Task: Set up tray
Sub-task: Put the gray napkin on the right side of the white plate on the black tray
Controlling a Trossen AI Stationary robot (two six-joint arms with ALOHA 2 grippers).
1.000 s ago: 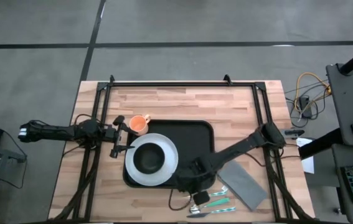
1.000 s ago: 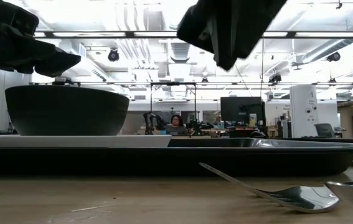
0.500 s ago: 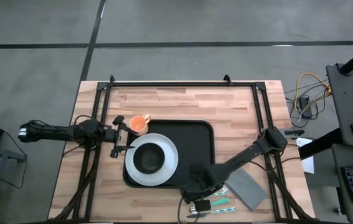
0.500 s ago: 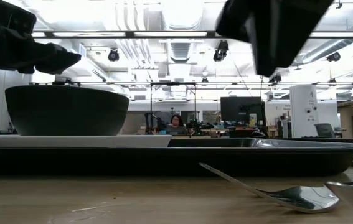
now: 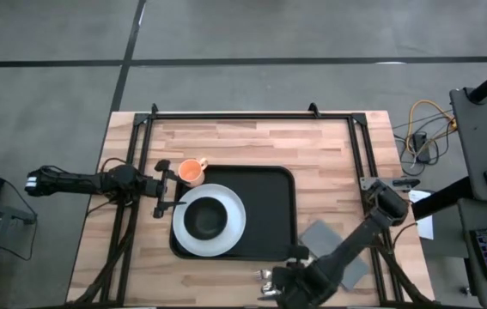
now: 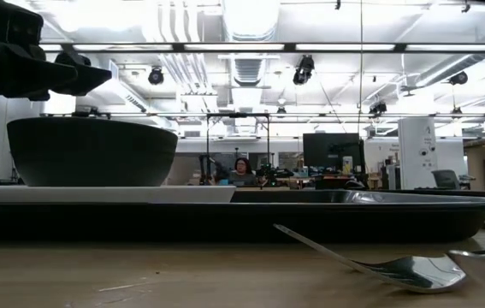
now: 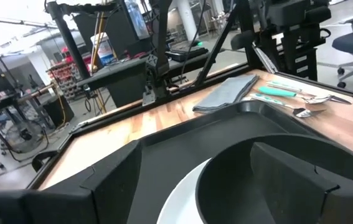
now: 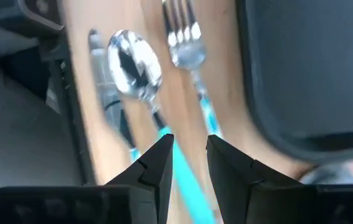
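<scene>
The black tray point(image 5: 269, 202) lies mid-table with a white plate point(image 5: 233, 225) on its left half and a black bowl point(image 5: 205, 220) on the plate. An orange cup point(image 5: 191, 172) stands beside the tray's far left corner. My left gripper point(image 5: 167, 190) hovers open and level at the plate's left edge, its fingers point(image 7: 301, 180) spread apart to the left of the bowl point(image 7: 269, 168). My right gripper point(image 8: 188, 155) points down near the table's front edge. Its fingers stand a narrow gap apart above a teal-handled spoon point(image 8: 132, 65) and fork point(image 8: 185, 37), which lie flat on the wood.
A grey napkin point(image 5: 322, 237) lies right of the tray, partly under my right arm. A knife point(image 8: 104, 93) lies beside the spoon. In the low view the spoon point(image 6: 396, 269) rests in front of the tray's near rim point(image 6: 310, 218). Bare wood shows beyond the tray.
My right gripper has swung from over the tray's near rim toward the table's near edge and to the right, rolling as it went, and now hangs over the cutlery; it has left the low view. My left gripper has rolled a little in place.
</scene>
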